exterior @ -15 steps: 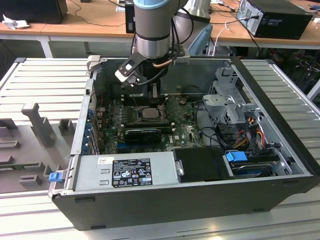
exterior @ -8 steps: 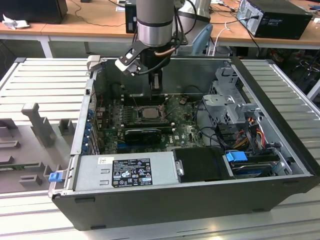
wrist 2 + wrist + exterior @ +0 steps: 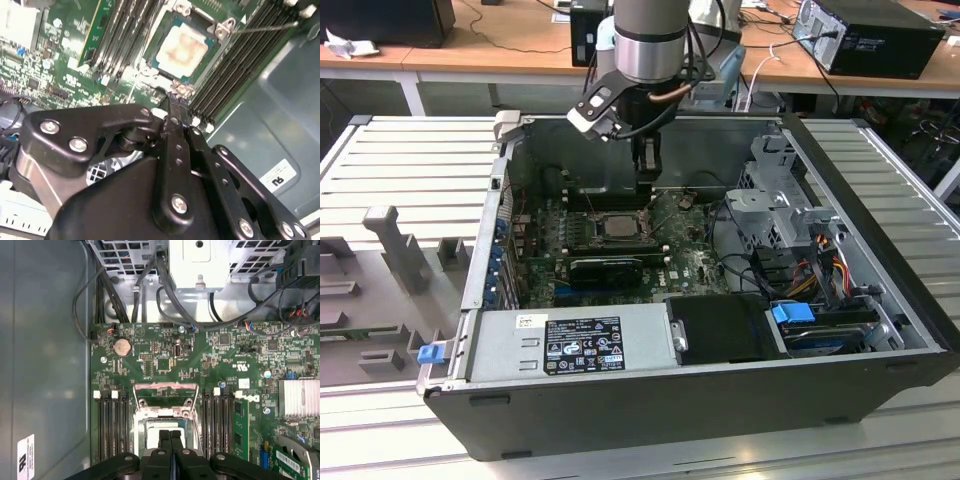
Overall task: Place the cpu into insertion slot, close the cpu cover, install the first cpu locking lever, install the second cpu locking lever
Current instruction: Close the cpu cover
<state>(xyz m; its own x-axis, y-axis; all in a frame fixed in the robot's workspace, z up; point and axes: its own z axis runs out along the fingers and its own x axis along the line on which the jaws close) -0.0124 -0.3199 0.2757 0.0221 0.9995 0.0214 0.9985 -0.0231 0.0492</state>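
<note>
Presently, inside the open computer case (image 3: 620, 400), the gripper (image 3: 172, 106) hovers just beside the socket (image 3: 177, 86), its fingers pressed together and holding nothing. The cover (image 3: 162, 386) appears raised on the socket's side nearest the gripper. The chip (image 3: 182, 47) lies seated in the socket. Closing the cover well likely means pushing its frame bar in a slow arc, never touching the chip's face.

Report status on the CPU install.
Tool shut, empty, tip beside dark square metal-rimmed insertion slot. Small silver-tan square cpu seated in it. Thin silvery cpu cover looks open. Thin metal lever rod juts alongside.
</note>
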